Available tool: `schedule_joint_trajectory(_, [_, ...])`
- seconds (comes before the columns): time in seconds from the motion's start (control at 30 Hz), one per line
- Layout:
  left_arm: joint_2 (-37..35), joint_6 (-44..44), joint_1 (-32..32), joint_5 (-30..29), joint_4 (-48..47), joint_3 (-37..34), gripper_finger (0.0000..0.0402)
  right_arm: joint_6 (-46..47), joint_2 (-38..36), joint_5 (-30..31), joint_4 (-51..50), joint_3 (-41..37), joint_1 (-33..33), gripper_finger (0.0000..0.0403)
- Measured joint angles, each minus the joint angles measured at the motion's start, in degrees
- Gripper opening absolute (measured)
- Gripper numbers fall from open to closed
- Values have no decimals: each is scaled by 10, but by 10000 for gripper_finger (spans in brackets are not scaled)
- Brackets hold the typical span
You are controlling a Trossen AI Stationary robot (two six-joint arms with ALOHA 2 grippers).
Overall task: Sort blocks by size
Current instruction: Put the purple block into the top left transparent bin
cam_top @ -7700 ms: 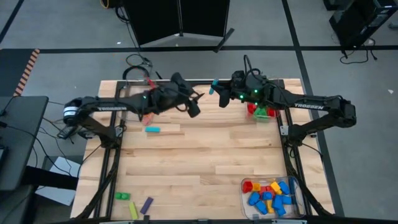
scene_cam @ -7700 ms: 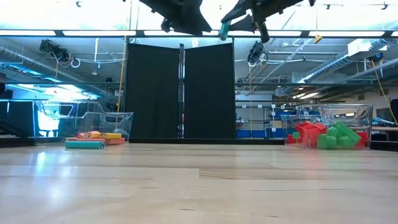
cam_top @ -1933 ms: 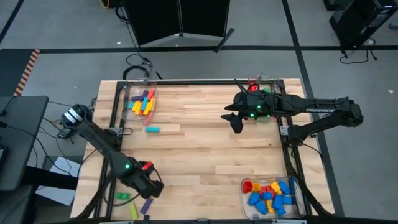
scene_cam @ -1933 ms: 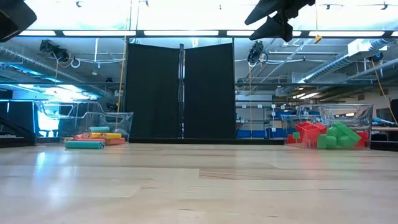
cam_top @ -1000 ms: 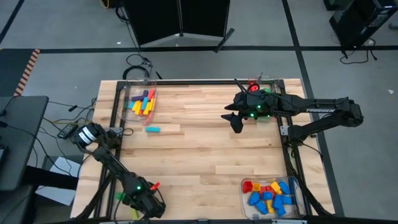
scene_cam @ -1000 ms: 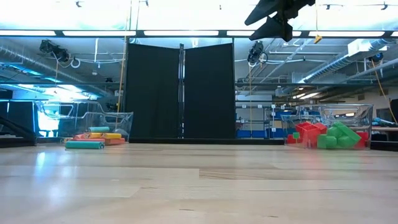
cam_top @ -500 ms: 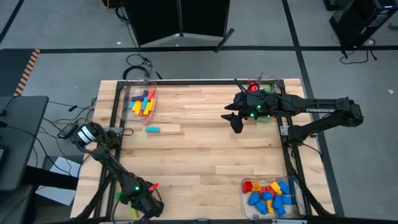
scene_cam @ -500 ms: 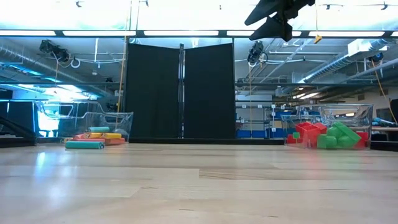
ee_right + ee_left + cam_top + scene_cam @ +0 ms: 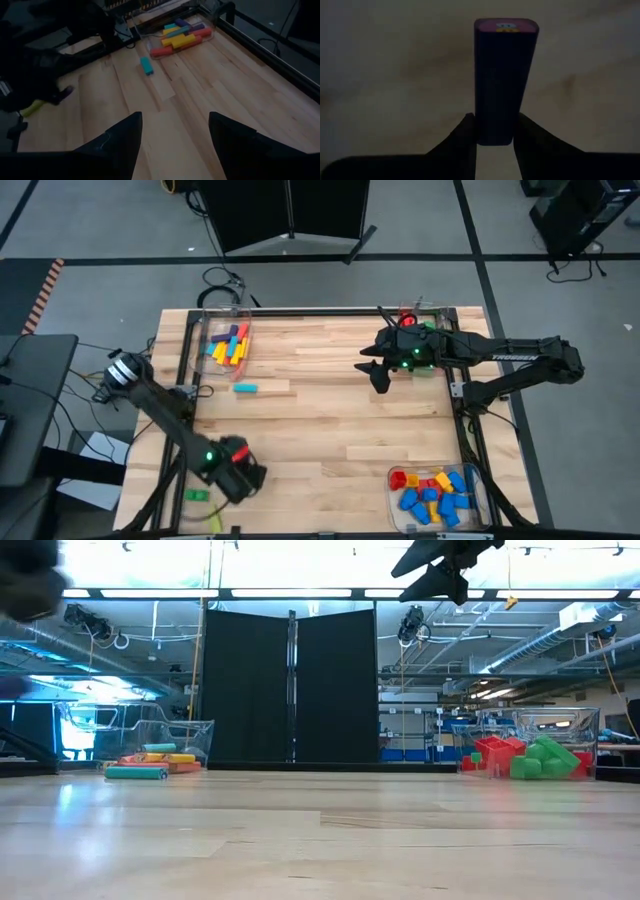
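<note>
Purple bar (image 9: pixel 502 80) clamped between left gripper (image 9: pixel 495 131) jaws, above table.

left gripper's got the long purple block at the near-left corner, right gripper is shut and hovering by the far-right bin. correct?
Not quite: the right gripper is open and empty, its fingers standing well apart in the right wrist view. The rest holds: the left gripper is shut on the long purple block, over the table's near-left corner in the high view, and the right one does hover beside the far-right bin.
</note>
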Motion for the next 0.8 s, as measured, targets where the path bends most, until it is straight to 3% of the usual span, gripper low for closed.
schedule_joint_trajectory(0.17, [-85, 103, 77, -46, -108, 1, 100, 1, 0, 0, 11, 0, 0, 239])
schedule_joint_trajectory(0.37, [-194, 257, 218, -76, -211, 1, 100, 2, 0, 0, 32, 0, 0, 241])
schedule_joint_trajectory(0.63, [-318, 506, 486, -113, -242, 2, 100, 2, 0, 0, 72, 0, 0, 240])
schedule_joint_trajectory(0.8, [-327, 685, 661, -76, -235, 2, 100, 2, 0, 3, 85, 0, -1, 242])
